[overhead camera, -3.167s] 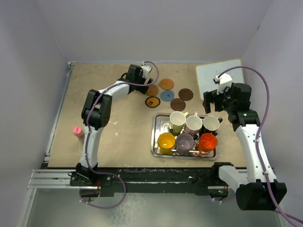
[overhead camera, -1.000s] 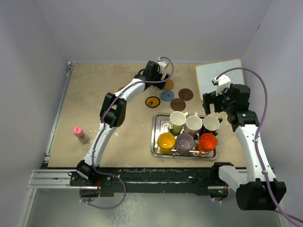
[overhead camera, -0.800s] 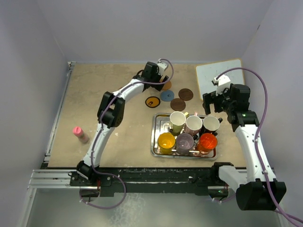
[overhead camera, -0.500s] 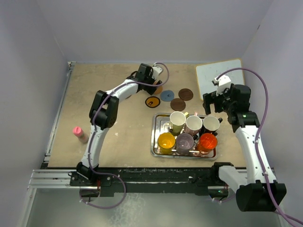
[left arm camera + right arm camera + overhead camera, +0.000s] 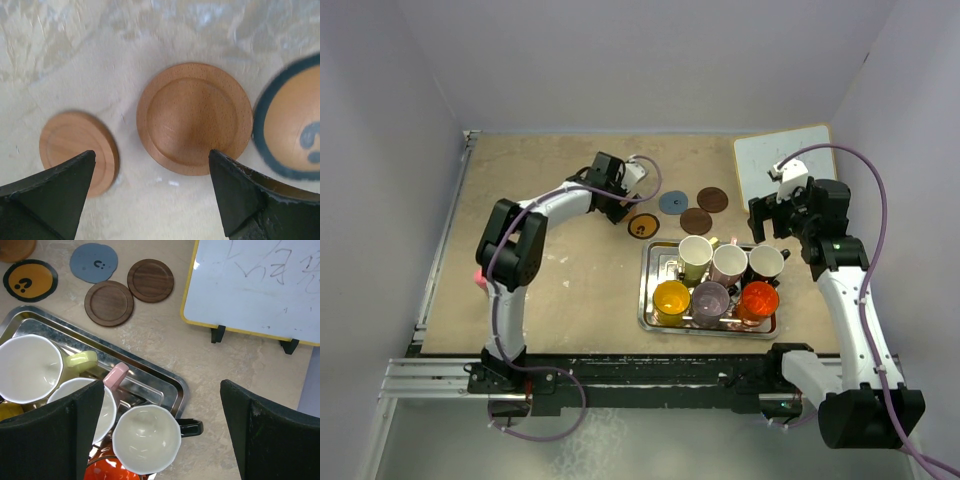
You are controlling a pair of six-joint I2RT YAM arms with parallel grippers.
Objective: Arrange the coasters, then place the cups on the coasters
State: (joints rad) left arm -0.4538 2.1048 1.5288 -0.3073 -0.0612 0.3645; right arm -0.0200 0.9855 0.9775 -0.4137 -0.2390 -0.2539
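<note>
Where the tabletop (image 5: 100, 40) is mottled, two wooden coasters (image 5: 194, 117) (image 5: 75, 145) lie — round, rimmed.

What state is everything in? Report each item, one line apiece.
Left gripper: open, empty, over two orange-brown coasters.
Right gripper: open, empty, above the table beside the tray.
Cups: six, upright, all on the tray.
Other coasters: flat on the table, bare.
Whiteboard: marked with writing.

left gripper (image 5: 151, 162): swung left | orange-brown coasters (image 5: 194, 124): dragged left
</note>
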